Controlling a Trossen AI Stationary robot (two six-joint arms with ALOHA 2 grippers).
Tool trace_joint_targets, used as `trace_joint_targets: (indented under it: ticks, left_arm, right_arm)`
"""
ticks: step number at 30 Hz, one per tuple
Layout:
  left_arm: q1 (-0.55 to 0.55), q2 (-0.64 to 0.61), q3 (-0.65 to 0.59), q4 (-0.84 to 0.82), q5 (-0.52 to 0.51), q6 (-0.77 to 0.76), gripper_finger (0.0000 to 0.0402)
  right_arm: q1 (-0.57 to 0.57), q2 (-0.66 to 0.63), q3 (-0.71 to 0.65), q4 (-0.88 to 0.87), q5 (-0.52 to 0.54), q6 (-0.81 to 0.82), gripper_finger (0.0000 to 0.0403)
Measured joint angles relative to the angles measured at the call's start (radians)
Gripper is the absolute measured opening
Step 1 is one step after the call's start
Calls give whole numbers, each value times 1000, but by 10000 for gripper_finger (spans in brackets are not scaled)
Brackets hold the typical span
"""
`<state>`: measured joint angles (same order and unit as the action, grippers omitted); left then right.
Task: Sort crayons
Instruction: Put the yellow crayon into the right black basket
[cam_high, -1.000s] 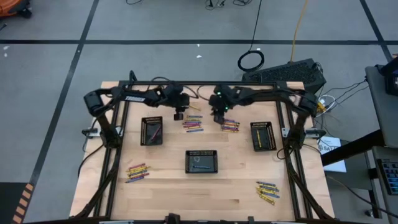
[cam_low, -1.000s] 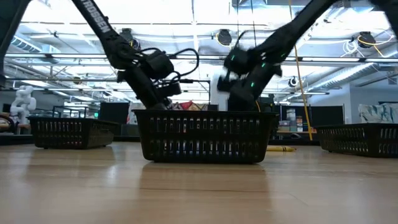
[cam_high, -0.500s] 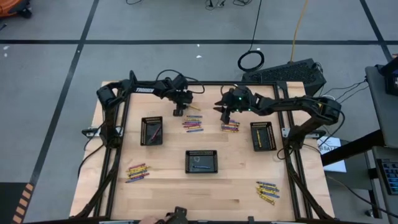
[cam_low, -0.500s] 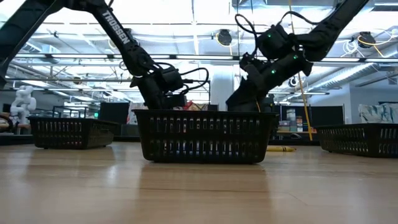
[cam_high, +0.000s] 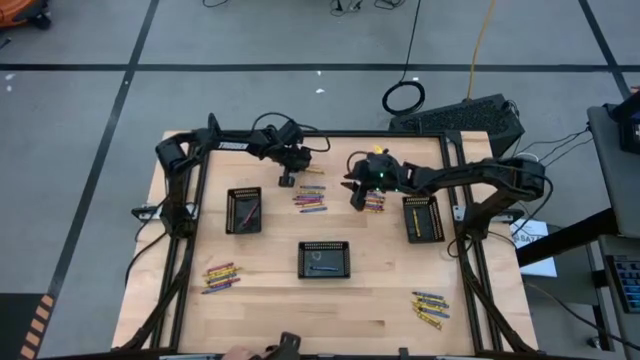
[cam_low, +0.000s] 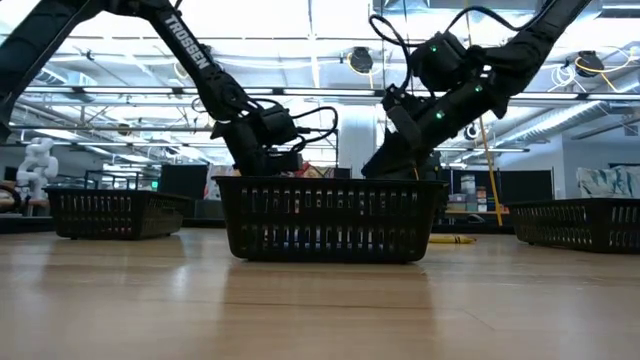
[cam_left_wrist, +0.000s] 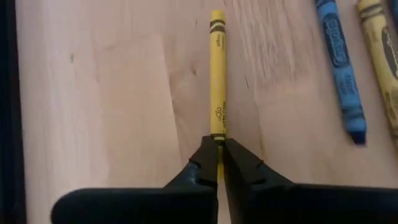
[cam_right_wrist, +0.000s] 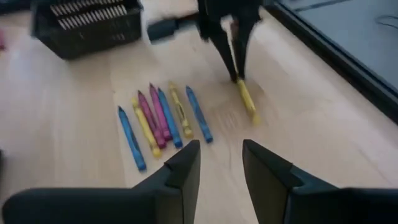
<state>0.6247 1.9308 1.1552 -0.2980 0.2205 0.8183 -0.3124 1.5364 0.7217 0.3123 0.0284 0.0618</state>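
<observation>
We see the crayons as thin paper-wrapped wax sticks in yellow, blue, pink, purple and orange, lying in small fanned groups on the pale wooden table (cam_high: 270, 300): one group (cam_high: 311, 198) just above the frame's centre in the high view, a second (cam_high: 372, 202) to its right, a third (cam_high: 221, 276) at lower left and a fourth (cam_high: 430, 308) at lower right. Our left gripper (cam_left_wrist: 219, 160) has its two dark fingers pressed together on the near end of a single yellow crayon (cam_left_wrist: 217, 74), which lies flat on the wood and apart from a blue crayon (cam_left_wrist: 340, 68) at the upper right of the left wrist view; in the high view this gripper (cam_high: 287, 178) sits just left of the upper-centre group. Our right gripper (cam_right_wrist: 221, 165) hangs with its fingers spread and nothing between them, above the row of blue, yellow and pink crayons (cam_right_wrist: 163, 121), with the left arm's fingers beyond it on that yellow crayon (cam_right_wrist: 246, 101). Three small black rectangular mesh trays stand on the table: one (cam_high: 245, 210) at left, one (cam_high: 324, 259) at centre and one (cam_high: 422, 218) at right, each well apart from the others. Bare wood lies open between the trays and along the lower edge, while the black frame rails (cam_high: 190, 200) border the left and right sides
</observation>
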Motion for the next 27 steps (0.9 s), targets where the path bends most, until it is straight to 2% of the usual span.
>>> trace_joint_targets:
  ticks: [6,13,18,22,27]
  left_arm:
    - [-13,-125,1,-69,8,-23,1]
    - [-52,-152,0,-109,12,-87,1]
    - [-36,-140,-2,-50,42,-228,2]
    - [-9,-131,-1,5,90,-320,38]
    - [0,-76,-1,18,91,-352,119]
  right_arm:
    - [13,1,-50,89,26,24,107]
    - [-9,18,-59,195,24,-90,134]
    - [-18,80,-59,291,24,-90,161]
    - [-17,143,-59,391,23,-89,168]
    - [-6,177,-59,430,20,-84,169]
